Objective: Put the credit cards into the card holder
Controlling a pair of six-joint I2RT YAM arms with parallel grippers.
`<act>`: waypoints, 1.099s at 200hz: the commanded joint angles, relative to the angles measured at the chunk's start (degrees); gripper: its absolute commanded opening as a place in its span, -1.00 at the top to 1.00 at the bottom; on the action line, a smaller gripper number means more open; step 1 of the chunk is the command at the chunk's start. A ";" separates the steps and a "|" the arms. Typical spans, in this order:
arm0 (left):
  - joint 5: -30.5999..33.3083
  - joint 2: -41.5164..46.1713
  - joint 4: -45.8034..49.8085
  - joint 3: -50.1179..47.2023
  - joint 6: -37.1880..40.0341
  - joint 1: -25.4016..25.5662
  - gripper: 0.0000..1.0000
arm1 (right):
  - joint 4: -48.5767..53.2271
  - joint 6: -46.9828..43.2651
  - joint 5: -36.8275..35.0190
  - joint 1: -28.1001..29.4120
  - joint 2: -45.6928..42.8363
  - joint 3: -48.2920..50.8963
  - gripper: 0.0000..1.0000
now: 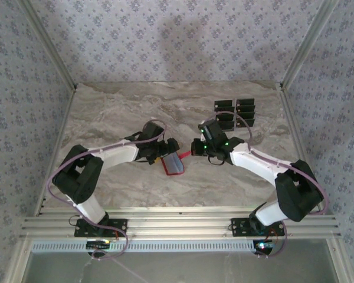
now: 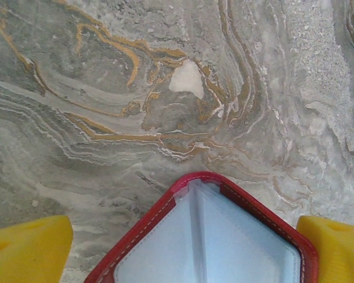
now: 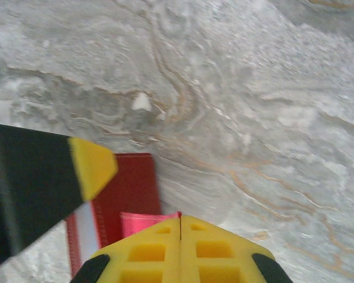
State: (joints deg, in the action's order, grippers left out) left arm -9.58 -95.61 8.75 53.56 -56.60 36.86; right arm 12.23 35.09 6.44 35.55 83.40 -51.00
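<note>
The red card holder (image 1: 173,164) lies open on the marble table, grey pockets facing up. My left gripper (image 1: 167,152) stands open over it. In the left wrist view a corner of the card holder (image 2: 165,207) sits between the yellow fingertips (image 2: 29,247), which are set wide apart either side of the left gripper (image 2: 186,250). My right gripper (image 1: 194,148) is shut on the holder's snap tab (image 3: 144,223). The tab's thin red edge is pinched between the jaws of the right gripper (image 3: 180,227), and the card holder (image 3: 130,188) lies just left of it. Several black credit cards (image 1: 235,113) lie in two columns at the back right.
The marble table (image 1: 124,112) is ringed by an aluminium frame and patterned walls. One black, yellow-tipped finger (image 3: 88,165) of the left gripper reaches into the right wrist view above the holder. Both arm bases stand at the near edge.
</note>
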 commanded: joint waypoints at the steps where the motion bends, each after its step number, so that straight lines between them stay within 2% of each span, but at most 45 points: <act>1: 2.05 2.54 -1.36 -0.97 0.68 -0.33 -0.98 | -0.34 0.50 -0.79 -0.57 -1.14 1.77 1.00; 47: 2.09 5.68 -3.05 -1.18 3.18 -0.64 -0.99 | -0.80 0.52 -1.07 -1.09 -1.13 3.07 1.00; 135: 3.44 8.26 1.96 -2.46 4.04 -2.23 -1.00 | -1.53 0.50 -1.72 -3.86 3.39 6.28 1.00; 138: 3.43 8.17 1.92 -2.69 3.97 -2.23 -1.00 | -1.38 0.46 -1.54 -3.97 3.73 6.24 0.95; 153: 2.97 7.97 1.83 -3.59 4.03 -2.22 -0.99 | -0.81 0.05 -0.75 -4.39 4.45 6.03 0.44; 167: 2.50 8.00 1.57 -4.37 4.27 -2.21 -1.00 | -0.05 -0.11 -0.25 -4.41 3.51 5.76 0.18; 195: 2.55 8.60 1.52 -5.55 4.91 -2.23 -0.99 | 2.82 -0.02 -0.43 -3.79 -0.82 4.53 0.14; 220: 2.58 8.77 1.44 -6.14 5.29 -2.22 -0.99 | 4.48 0.20 -0.88 -2.45 -3.48 3.48 0.21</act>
State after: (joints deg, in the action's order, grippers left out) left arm -6.83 -88.05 9.39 48.12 -52.93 34.76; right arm 13.34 35.09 5.76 31.86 83.33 -45.52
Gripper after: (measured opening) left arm 0.997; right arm 0.417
